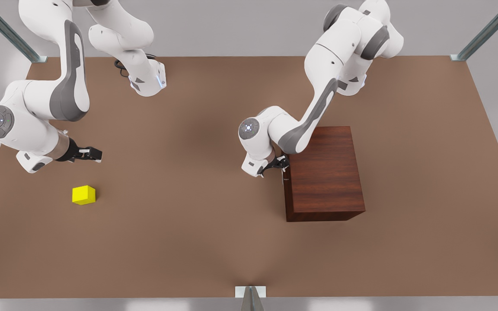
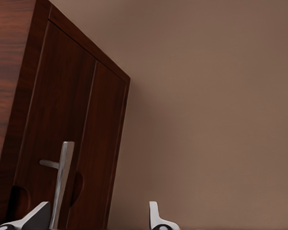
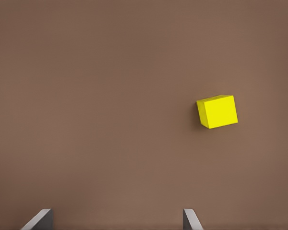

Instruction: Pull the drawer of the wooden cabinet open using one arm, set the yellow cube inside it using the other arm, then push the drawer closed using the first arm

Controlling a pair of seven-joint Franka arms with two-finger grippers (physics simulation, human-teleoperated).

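Observation:
The wooden cabinet [image 1: 327,172] stands on the table toward the front view's right, its drawer [image 2: 57,105] shut flush in the face turned to the front view's left. My left gripper [image 1: 280,164] is at that face, open. In the left wrist view the silver bar handle [image 2: 62,177] stands between its fingertips [image 2: 156,215], close to one of them. The yellow cube [image 1: 84,195] lies on the table at the front view's left, also seen as the cube [image 3: 217,111]. My right gripper [image 1: 94,153] hovers open a little behind the cube, apart from it.
The brown table [image 1: 197,233] runs wide between cube and cabinet. Both arm bases stand at the far edge. Metal frame posts [image 1: 486,30] rise at the far corners, and a small bracket [image 1: 250,293] sits at the middle of the near edge.

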